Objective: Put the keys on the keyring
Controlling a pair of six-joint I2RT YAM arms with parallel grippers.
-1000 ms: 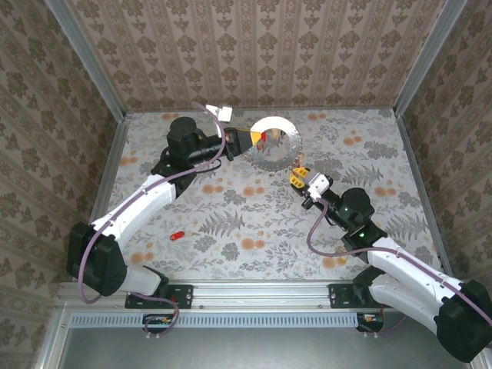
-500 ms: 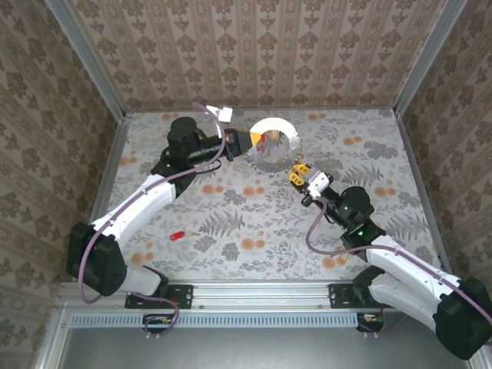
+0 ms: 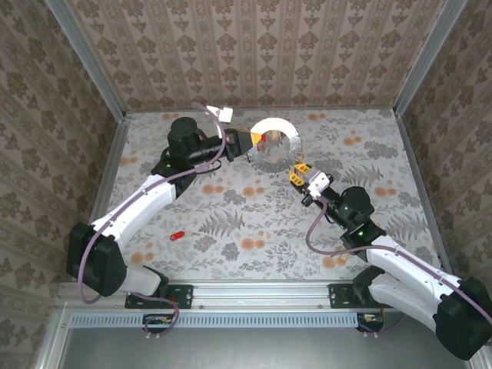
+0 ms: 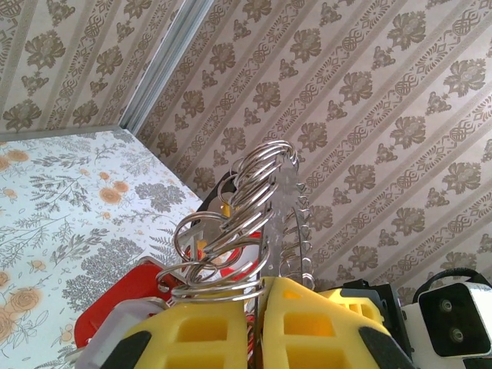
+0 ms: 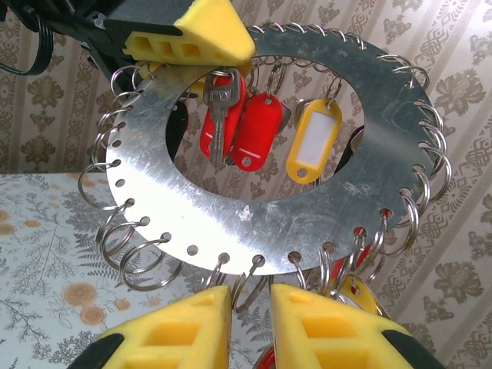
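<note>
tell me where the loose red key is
In the top view the loose red key lies on the table, near left, beside the left arm.

Scratched matt metal keyring [image 5: 254,223]; glossy red plastic heads on keys [image 5: 259,127].

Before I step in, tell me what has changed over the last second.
The right jaws edged forward, away from the arm's base, closing in on the near rim of the keyring, where small wire loops hang. The left jaws stay clamped on the keyring's left edge, holding it up as before. The lone red key lying on the table has not moved.
</note>
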